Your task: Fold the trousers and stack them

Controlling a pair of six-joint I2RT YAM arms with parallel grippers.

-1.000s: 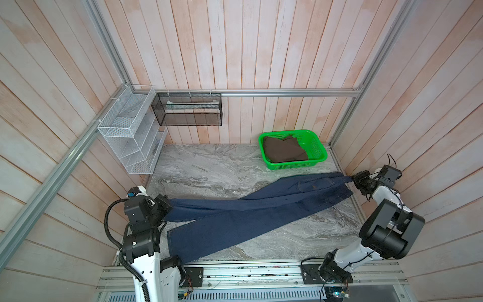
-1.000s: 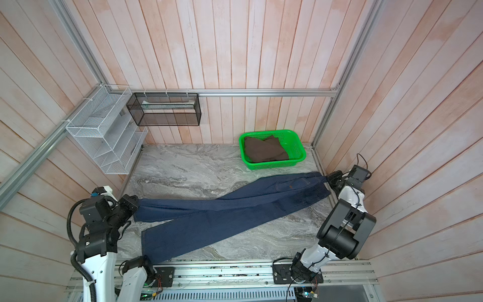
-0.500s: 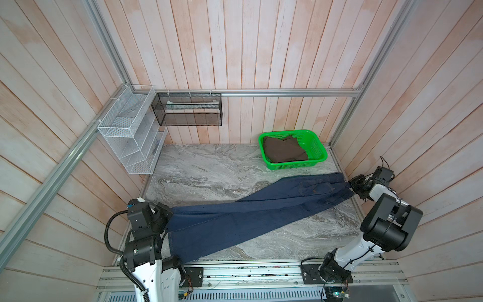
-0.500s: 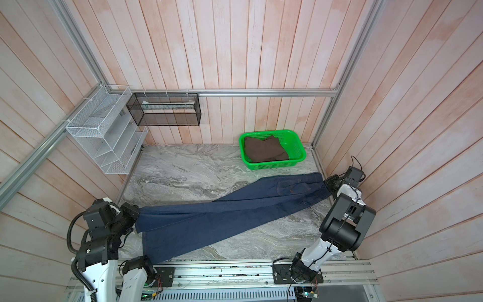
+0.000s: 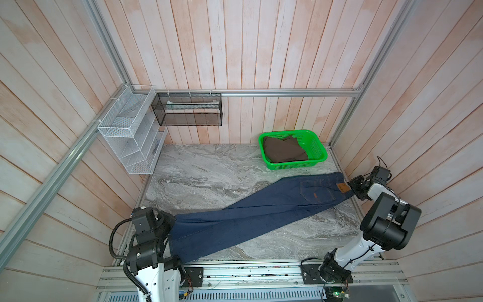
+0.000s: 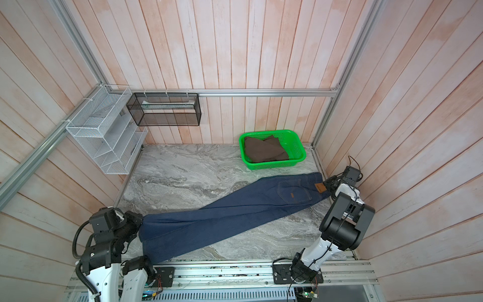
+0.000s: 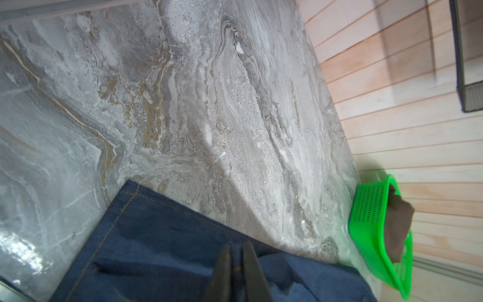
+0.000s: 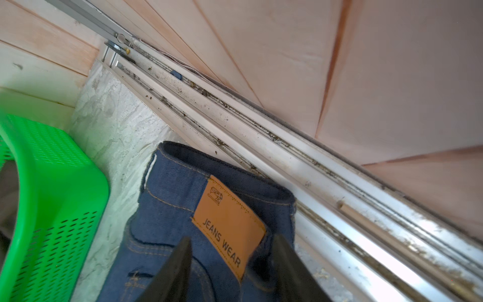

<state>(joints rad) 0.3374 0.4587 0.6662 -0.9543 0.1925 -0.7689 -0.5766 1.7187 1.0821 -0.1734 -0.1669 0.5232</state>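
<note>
Near left corner of the worktop [image 5: 209, 170]: left tool [image 7: 237, 244] low over the hem end of the trousers [image 5: 261, 217], jaws only a slit apart, denim showing through the gap. Pinching cloth or just clear of it: impossible to tell from the wrist view.

From there, on the slant across the worktop, one leg laid over the other, flat on the marbled top. Long axis from the near left corner to the right edge, a little short of the far right corner.

At that far end, waistband at the right edge, hard by the rail [image 8: 287, 167]. Over it the right tool [image 8: 232, 238], jaws standing wide, one finger either side of the tan patch [image 8: 222, 209], gripping nothing.

Judged from the lie: an end-to-end fold to come, hem end carried along the long axis toward the waistband, or the reverse. Left tool nearer the hems, right tool nearer the waistband, the two well apart, one at each end.

On the patch, in dark capitals: "JEANS WEAR", beneath a small line emblem [image 8: 215, 194] too fine to make out. On the back pocket [image 5: 324, 191], a small tan tab [image 5: 315, 195], no lettering legible.

Beyond, in the far right corner, near the waistband but apart from it: green basket [image 5: 321, 151] with a folded brown garment [image 5: 285, 151] inside, by the look of it the place for stacking.
</note>
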